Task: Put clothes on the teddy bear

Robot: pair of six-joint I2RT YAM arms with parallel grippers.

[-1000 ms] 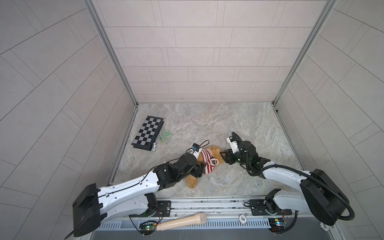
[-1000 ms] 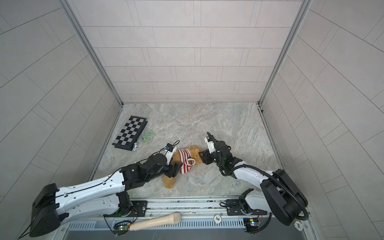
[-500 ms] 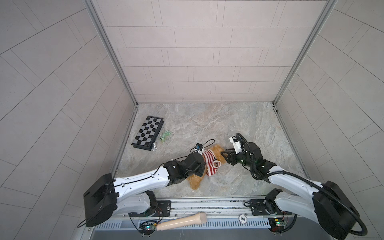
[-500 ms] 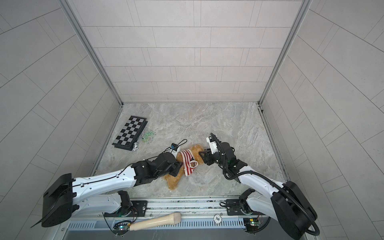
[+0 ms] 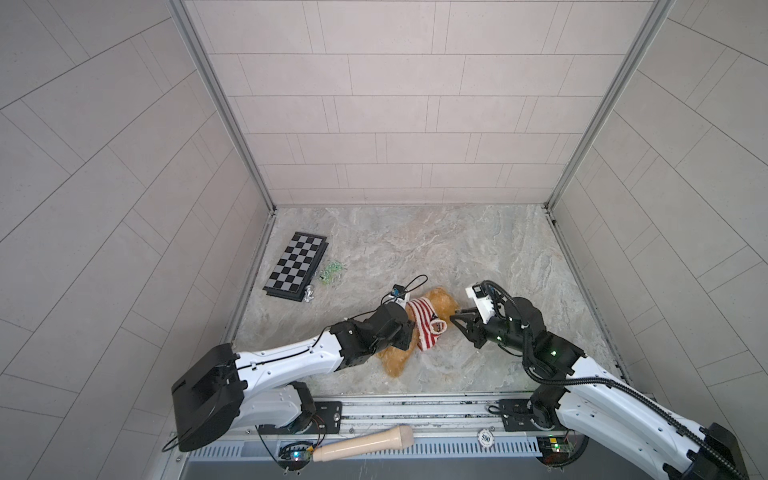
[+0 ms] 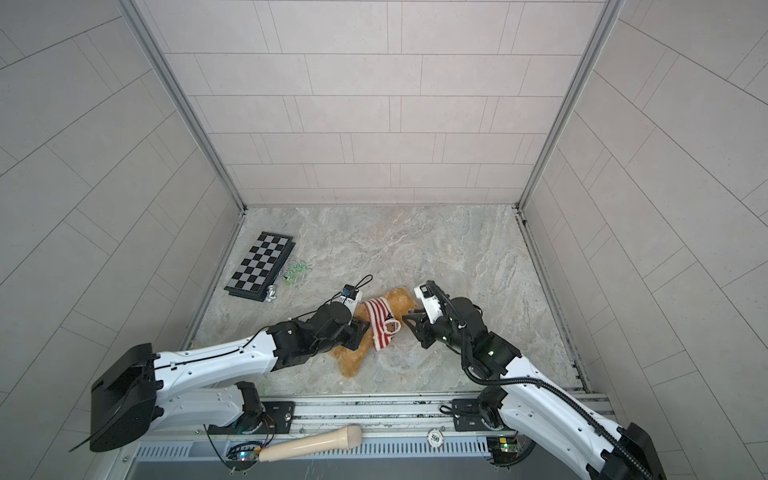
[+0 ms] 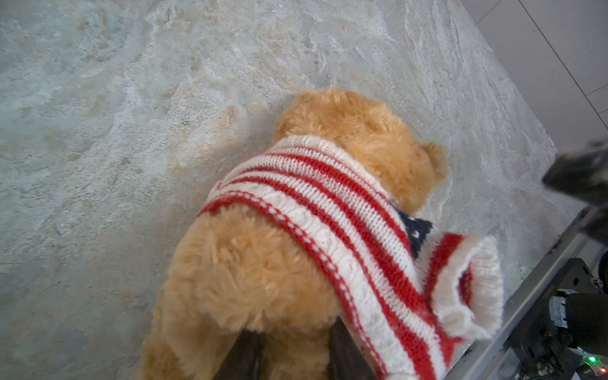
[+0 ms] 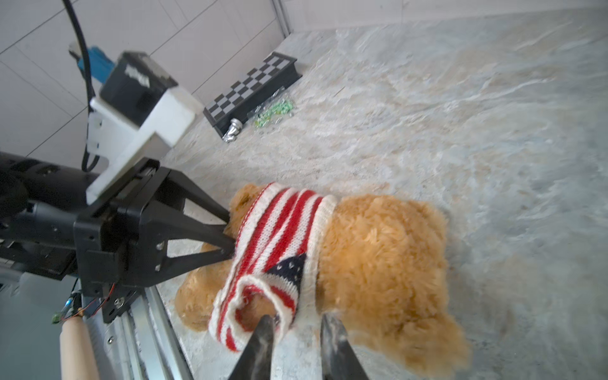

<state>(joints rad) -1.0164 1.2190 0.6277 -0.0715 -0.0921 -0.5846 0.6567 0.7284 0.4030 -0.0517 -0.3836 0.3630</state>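
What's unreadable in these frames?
Face of bear: faces away in left wrist view, hidden in right wrist view, too small in top views.
Tips of left fingers: buried in fur in both wrist views, under arm in top views; sweater or fur gripped, unclear.
Tips of right fingers: blurred at sleeve, right wrist view; contact unclear.

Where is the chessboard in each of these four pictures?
In a top view: chessboard, up-left of the teddy bear.
In a top view: chessboard, same place.
Left wrist: not in it.
Right wrist: chessboard beyond the teddy bear.
Shared landmark: teddy bear, in all four.
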